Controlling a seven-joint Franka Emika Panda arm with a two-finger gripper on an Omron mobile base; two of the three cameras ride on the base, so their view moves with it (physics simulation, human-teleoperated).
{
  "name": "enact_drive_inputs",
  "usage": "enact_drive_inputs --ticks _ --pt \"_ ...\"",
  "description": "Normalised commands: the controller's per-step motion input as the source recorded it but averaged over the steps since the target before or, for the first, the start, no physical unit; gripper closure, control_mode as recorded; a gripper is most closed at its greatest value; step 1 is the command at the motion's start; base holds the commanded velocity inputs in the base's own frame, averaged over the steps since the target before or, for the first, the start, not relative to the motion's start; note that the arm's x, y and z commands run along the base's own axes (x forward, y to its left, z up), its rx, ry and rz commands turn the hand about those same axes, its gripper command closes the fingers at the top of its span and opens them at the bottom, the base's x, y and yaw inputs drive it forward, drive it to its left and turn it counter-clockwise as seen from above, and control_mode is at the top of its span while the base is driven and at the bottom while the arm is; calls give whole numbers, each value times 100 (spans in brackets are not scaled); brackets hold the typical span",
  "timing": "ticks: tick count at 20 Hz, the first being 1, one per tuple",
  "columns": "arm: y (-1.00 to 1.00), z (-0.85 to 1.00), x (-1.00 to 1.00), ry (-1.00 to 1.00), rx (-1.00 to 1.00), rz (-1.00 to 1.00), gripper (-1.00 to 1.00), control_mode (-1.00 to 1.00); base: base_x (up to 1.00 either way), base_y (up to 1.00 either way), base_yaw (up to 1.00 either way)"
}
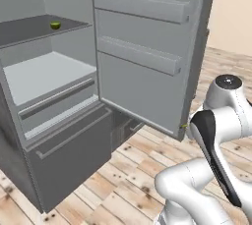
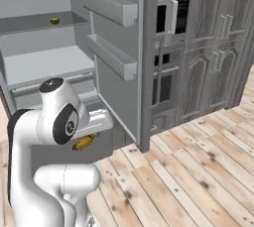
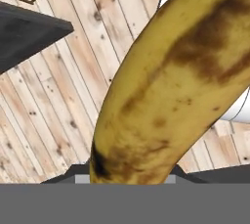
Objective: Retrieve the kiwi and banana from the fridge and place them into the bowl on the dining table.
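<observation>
Yellow, brown-mottled banana (image 3: 171, 86) sits right against the hand camera, running from the lower middle up to the top right corner; darker patch at its lower end. Fingertips are hidden behind the fruit, so whether the jaws are clamped on it cannot be told from that view. In the right base view a bit of the banana (image 2: 83, 142) shows just under the hand, low in front of the arm, with the gripper (image 2: 87, 137) mostly covered by the white wrist.

No readable writing anywhere; the blue-lit display of the wall oven (image 2: 167, 18) is too small to read.

Plank wood floor (image 2: 198, 171) lies open to the right of the arm and under the hand. Dark edge of a table cuts into the hand view's upper left.

Fridge (image 1: 64, 106) stands open just ahead. Its door (image 1: 147, 52) is swung out wide, lower corner near the arm's elbow, two empty-looking door bins facing the robot. Bottom drawer front (image 1: 69, 155) is nearest the base; pale shelf above it.

Kiwi (image 1: 55, 24) rests on the dark upper shelf, towards the front, well apart from the hand; also seen at (image 2: 54, 20).

Dark-grey panelled cabinets (image 2: 218, 42) stand beyond the door, right of the oven.
</observation>
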Motion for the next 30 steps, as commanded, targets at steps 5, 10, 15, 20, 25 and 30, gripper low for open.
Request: enact_drive_inputs --ticks 5,10,15,20,25,30 --pt "0 0 0 0 0 0 100 100 -95 -8 -38" --pt "0 0 0 0 0 0 100 100 -70 -21 -44" --pt "0 0 0 0 0 0 100 100 -48 -17 -46" --pt "0 0 0 0 0 0 100 100 -19 -27 -36" --pt "0 0 0 0 0 0 100 100 0 -54 -33" --pt "0 0 0 0 0 0 100 100 0 -55 -33"
